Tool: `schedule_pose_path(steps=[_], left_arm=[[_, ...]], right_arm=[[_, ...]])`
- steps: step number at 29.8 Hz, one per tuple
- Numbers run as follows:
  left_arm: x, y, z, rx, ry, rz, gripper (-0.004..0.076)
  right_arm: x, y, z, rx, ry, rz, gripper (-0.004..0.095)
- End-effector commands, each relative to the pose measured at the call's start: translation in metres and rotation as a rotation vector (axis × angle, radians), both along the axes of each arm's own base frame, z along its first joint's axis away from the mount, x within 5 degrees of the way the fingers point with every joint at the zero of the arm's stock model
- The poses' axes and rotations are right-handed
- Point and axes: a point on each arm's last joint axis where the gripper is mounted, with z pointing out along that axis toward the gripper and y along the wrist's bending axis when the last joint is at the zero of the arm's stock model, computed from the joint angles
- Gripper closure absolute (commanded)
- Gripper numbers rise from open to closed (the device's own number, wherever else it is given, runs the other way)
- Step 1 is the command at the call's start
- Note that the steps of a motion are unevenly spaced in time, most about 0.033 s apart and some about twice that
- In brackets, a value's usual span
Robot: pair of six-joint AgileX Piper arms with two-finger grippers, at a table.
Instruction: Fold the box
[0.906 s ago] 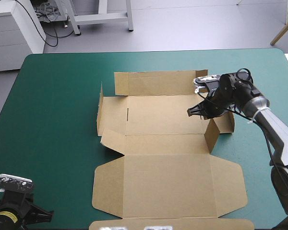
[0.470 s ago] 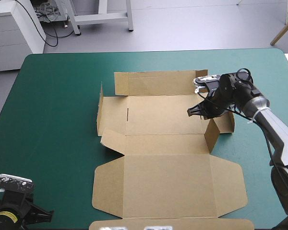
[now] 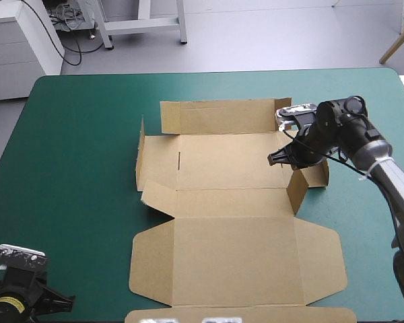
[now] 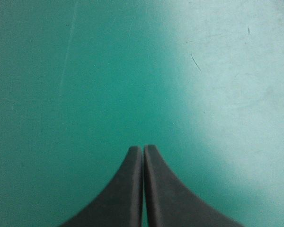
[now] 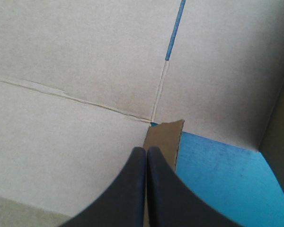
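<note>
You're looking at the box [image 3: 229, 222] lying opened out across the middle and right of the teal-green cover [image 3: 74, 168], with its wide lid panel [image 3: 236, 259] lying flat and reaching almost to the table's near edge. The left wall [image 3: 140, 161] is standing up, the far wall [image 3: 215, 116] is lying back toward the far edge, and a short flap [image 3: 297, 190] at the right end is standing tilted. Your right gripper [image 3: 273, 158] is sitting low over the right end of the base panel [image 3: 222, 160], just beside that flap. Whether it is touching the board, you cannot tell from above. In the right wrist view its black fingers [image 5: 118, 194] are pressing together into one arch, pinching nothing, and they are pointing at the crease [image 5: 156, 99] where the panels meet. A small brown tab [image 5: 164, 137] is poking out just ahead of them, with a patch of bare cover beside it. Your left gripper [image 3: 60, 303] is resting at the near left corner, well apart from the box, its tips also pressed together over bare cover. You're getting the widest open room left of the box, a clear band along the far edge, and a narrower strip on the right.
</note>
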Motion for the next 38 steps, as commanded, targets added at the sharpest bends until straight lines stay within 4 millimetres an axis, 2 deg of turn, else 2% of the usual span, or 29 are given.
schedule_pose_path(steps=[1,14,17,22,25,38], left_arm=[[0.005,0.0,0.009,0.007,-0.059,-0.005,0.0734],[0.005,0.0,0.009,0.007,-0.059,-0.005,0.0734],[0.005,0.0,0.009,0.007,-0.059,-0.005,0.0734],[0.005,0.0,0.01,0.007,-0.061,-0.006,0.0734],[0.005,0.0,0.01,0.007,-0.061,-0.006,0.0734],[0.005,0.0,0.01,0.006,-0.062,-0.006,0.0734]], right_arm=[[-0.025,-0.006,0.044,0.023,-0.103,0.007,0.0922],[-0.099,-0.026,0.115,0.085,-0.348,0.001,0.0922],[-0.114,-0.03,0.115,0.097,-0.358,-0.015,0.0922],[-0.14,-0.038,0.101,0.078,-0.346,-0.019,0.0922],[-0.151,-0.044,0.099,0.058,-0.361,-0.037,0.0922],[-0.155,-0.045,0.1,0.03,-0.383,0.009,0.0922]])
